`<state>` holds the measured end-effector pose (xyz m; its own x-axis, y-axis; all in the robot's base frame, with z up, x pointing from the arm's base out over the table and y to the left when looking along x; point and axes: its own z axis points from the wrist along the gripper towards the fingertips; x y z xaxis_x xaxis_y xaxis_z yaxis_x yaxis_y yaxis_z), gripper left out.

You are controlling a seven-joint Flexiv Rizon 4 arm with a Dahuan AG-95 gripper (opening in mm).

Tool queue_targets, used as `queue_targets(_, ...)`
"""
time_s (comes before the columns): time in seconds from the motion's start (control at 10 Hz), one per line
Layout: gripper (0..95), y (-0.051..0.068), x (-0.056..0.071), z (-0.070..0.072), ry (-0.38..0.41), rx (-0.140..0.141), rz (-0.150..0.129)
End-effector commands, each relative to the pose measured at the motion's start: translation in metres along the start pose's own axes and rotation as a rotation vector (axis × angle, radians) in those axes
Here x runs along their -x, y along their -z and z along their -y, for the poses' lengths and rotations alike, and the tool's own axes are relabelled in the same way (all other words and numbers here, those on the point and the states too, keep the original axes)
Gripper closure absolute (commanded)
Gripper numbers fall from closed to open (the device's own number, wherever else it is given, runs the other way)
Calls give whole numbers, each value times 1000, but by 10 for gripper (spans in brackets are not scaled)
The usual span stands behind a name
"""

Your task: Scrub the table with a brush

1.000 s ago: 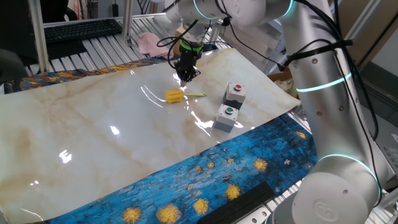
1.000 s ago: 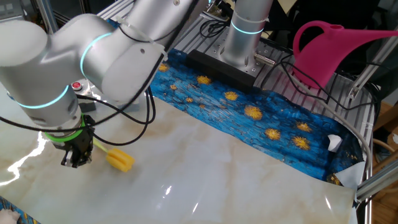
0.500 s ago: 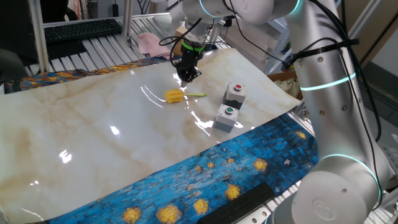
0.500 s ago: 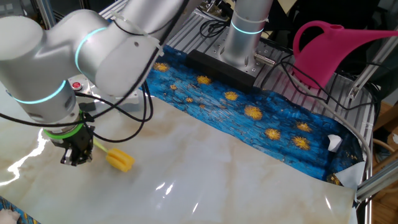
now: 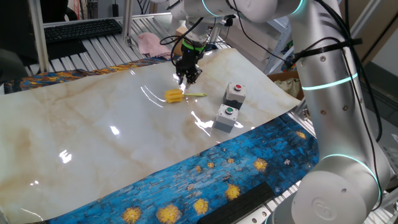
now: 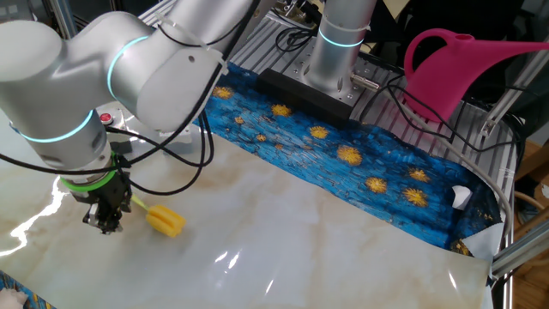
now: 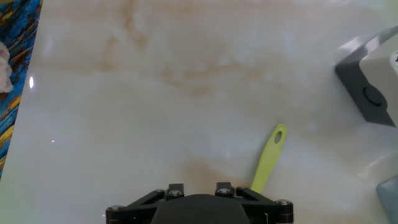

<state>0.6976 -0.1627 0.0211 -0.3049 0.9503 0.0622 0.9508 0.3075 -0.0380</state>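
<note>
Hand view shows the brush (image 7: 268, 157) lying flat on the desk (image 7: 186, 93), its thin yellow-green handle running away from the camera; the head is hidden below the frame edge. The pincer (image 5: 187, 76) hovers just beyond the brush on the far side (not touching it) — whether its fingers are parted I cannot tell. Two grey button boxes (image 5: 230, 107) sit to the right. To grasp well, it should probably centre over the handle, fingers across it, and descend squarely — a skewed pinch could flick so slender a stick away.
</note>
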Motion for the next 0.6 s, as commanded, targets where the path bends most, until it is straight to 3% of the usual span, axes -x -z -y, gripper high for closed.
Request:
queue_targets(0.1, 380, 4, 0, -1, 7, -3, -22)
queue_targets(0.4, 380, 7, -4, -1, 17, -7, -27)
queue_targets(0.6, 380, 7, -13, 0, 15, -12, -24)
